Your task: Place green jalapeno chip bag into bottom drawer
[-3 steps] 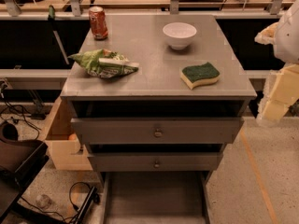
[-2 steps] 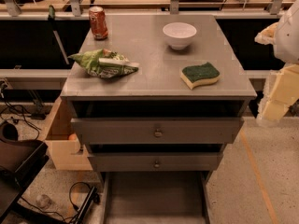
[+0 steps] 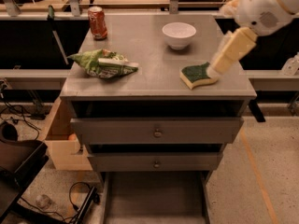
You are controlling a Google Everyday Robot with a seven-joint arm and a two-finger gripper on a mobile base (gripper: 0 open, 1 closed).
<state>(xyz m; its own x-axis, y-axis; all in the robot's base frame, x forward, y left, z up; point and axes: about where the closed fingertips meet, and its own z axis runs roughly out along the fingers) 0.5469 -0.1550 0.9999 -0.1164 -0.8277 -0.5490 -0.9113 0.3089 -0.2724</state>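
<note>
A can [image 3: 97,22] stands at the bench's [image 3: 145,80] back-left corner. The bag [image 3: 103,63] lies crumpled by the left edge, midway front to back, well apart from the gripper [image 3: 218,65]. A bowl [image 3: 179,34] sits near the back edge, right of centre. A sponge [image 3: 198,75] lies near the front-right corner. The gripper comes in over the right edge, its tip at the sponge's right end. It is open and grips nothing. Below the front edge the bottom drawer [image 3: 154,197] stands pulled out.
</note>
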